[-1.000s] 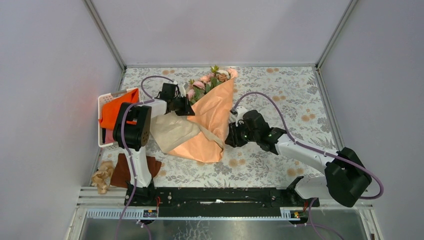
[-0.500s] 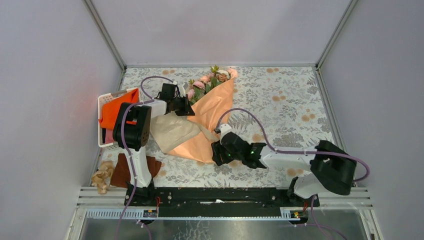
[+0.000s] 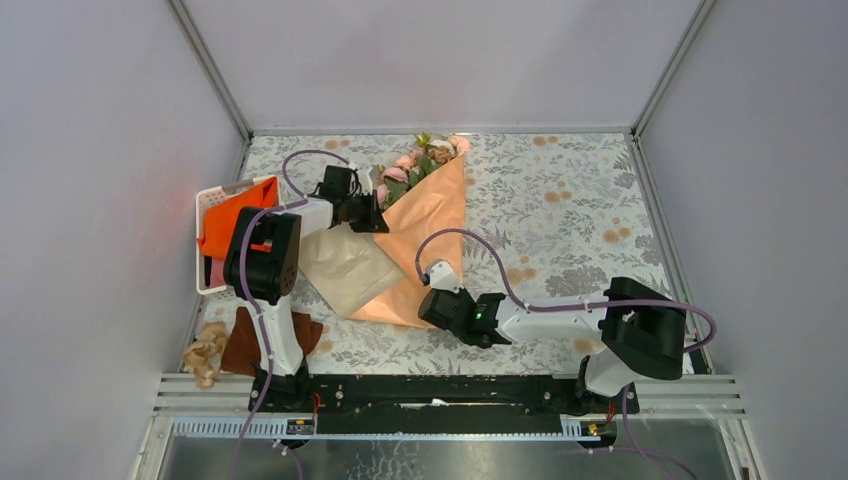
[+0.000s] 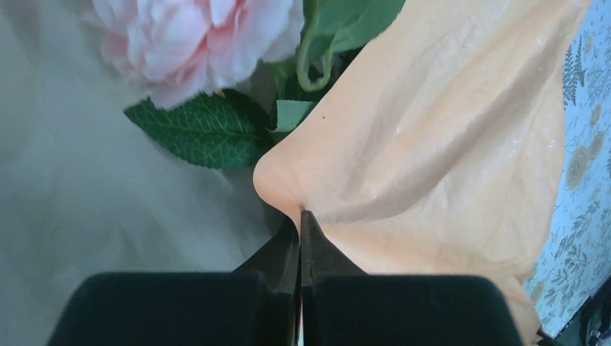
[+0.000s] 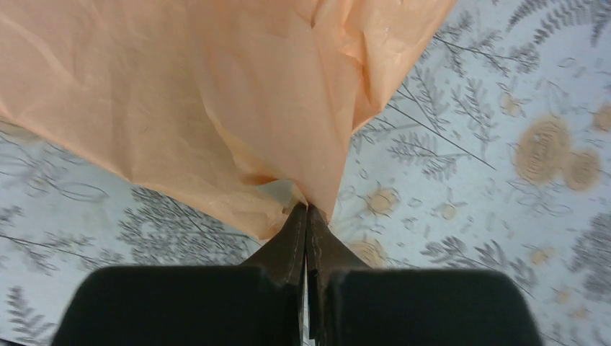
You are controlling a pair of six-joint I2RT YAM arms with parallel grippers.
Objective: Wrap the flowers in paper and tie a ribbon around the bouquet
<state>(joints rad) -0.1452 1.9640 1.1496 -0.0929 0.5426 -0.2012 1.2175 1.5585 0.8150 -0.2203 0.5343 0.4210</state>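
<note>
**Top view with both wrist views.** A black rail (image 3: 440, 392) runs along the near edge. Beyond it the tabletop (image 3: 580, 200) carries a pale cloth printed with grey fern leaves and tan blossoms, enclosed on three sides by plain lilac-grey walls (image 3: 440, 60).

At near left lie a brown cloth (image 3: 243, 345) and a crumpled tan wad (image 3: 203, 350) (what it is cannot be made out).

The right hand (image 5: 307, 210), fingers together, is clamped on the near corner of the paper (image 3: 432, 215). The pinch raises a small peak there, with folds fanning away from it. The paper is peach-orange, matte and finely creased. It lies left of centre, running from that near corner up to the blooms, and overlaps a duller beige sheet (image 3: 345, 265) on its left.

The left hand (image 4: 300, 216) is pinched shut on the paper's left edge, just beside a rose and a leaf.

The flowers (image 3: 415, 160), pale pink roses with green leaves, show only their heads at the paper's far end (the stems are hidden beneath it).

At far left a white basket (image 3: 207, 197) holds an orange cloth (image 3: 238, 222).
</note>
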